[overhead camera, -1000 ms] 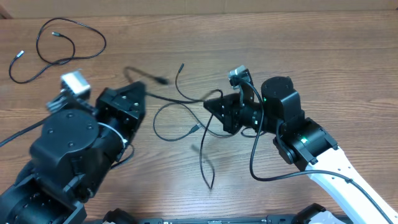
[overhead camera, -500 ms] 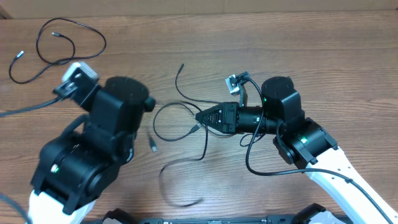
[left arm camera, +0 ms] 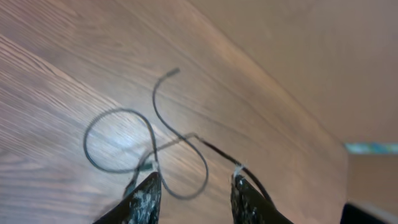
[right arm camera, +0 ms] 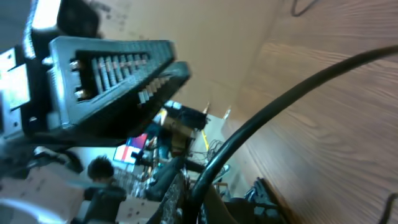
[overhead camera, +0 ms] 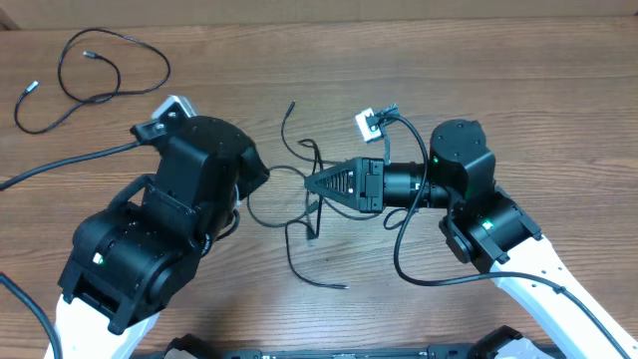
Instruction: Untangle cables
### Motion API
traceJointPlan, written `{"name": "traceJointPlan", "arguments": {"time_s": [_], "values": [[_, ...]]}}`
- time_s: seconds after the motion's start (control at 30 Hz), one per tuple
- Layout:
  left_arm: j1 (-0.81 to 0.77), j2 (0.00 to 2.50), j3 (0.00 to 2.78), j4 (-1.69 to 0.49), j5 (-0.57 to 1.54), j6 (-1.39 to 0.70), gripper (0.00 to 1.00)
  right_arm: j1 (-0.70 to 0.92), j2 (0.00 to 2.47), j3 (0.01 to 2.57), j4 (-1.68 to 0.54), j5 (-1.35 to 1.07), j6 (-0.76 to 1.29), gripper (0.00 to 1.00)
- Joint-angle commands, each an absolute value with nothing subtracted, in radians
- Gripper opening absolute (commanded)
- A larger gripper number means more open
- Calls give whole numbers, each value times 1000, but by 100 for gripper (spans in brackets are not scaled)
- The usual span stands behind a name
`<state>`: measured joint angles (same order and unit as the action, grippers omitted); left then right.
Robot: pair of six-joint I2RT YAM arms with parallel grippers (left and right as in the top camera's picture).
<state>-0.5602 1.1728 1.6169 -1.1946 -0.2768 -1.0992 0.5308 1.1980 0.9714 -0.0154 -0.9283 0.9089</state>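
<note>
While the left gripper [left arm camera: 194, 182] hung over the wooden table [overhead camera: 518, 90], its fingers [left arm camera: 147, 198] stood spread apart with nothing clamped between them. A tangled cable [left arm camera: 118, 144] lay ahead of those fingers in a loose loop. One strand ran back past one fingertip, and a plug end sat well below the other. The right gripper [overhead camera: 310, 182] pointed at the same tangle with its fingers pressed together into a point. A strand met that tip, but whether it was pinched could not be told. A second cable [overhead camera: 100, 65] lay well apart, far beyond the left gripper, in open loops.
</note>
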Motion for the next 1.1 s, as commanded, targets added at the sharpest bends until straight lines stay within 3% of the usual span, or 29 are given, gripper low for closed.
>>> {"name": "traceJointPlan", "arguments": {"time_s": [0.0, 0.33, 0.63, 1.07], "values": [[-554, 1164, 1638, -1177, -177, -1085, 36, 531, 1186, 975, -5, -1007, 847, 4], [-554, 1161, 1638, -1103, 134, -1085, 52, 532, 1186, 975, 7, -1083, 697, 4], [-554, 1165, 1638, -1102, 184, -1109, 51, 532, 1186, 975, 153, -1102, 698, 4], [-554, 1192, 1638, -1058, 256, -1122, 51, 545, 1186, 975, 153, -1125, 698, 4]]}}
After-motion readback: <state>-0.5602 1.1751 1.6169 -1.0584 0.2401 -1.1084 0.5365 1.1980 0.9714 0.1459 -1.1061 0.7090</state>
